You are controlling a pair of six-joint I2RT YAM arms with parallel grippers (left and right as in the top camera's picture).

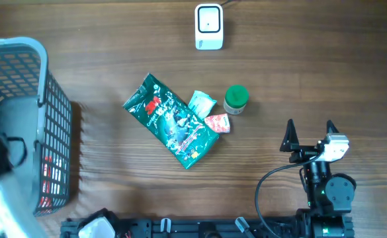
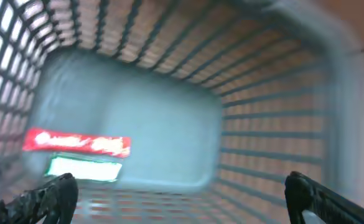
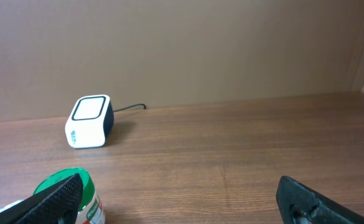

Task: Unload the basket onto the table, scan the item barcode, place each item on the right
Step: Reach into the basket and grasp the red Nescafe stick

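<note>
Your left gripper (image 2: 178,186) hangs above the basket (image 2: 269,118), jaws spread wide, nothing betw. them. That view's blurred, but a red pack and a green-white pack lie on the basket floor, apart from the gripper. Going by that, two items are prob. done: scanned and dropped. You can't confirm the scan itself from these views.

Your right gripper (image 1: 310,125) sits at the near right of the table (image 1: 325,59). Its jaws are also spread and empty, pointing toward the scanner (image 1: 208,26) at the far edge, centre. Nothing's in front of the scanner window, so no scan is in hand.

What's left for you is four things clustered mid-table:
- green bag (image 1: 170,122), the biggest, lying flat on a diagonal
- green-white packet (image 1: 201,102), small, touching the bag's upper right edge
- red packet (image 1: 217,123), small, just below that one and against the bag
- jar (image 1: 236,99) w/ a green lid, upright, just right of the packets

The jar is nearest your right gripper and shows at the bottom left of the right wrist view.

So it's early on, I'd say: maybe two of six through. Each item on the table needs a pick, its barcode turned to the scanner, then a drop in the basket. No barcodes are readable from here, so you can't tell which face to present.
</note>
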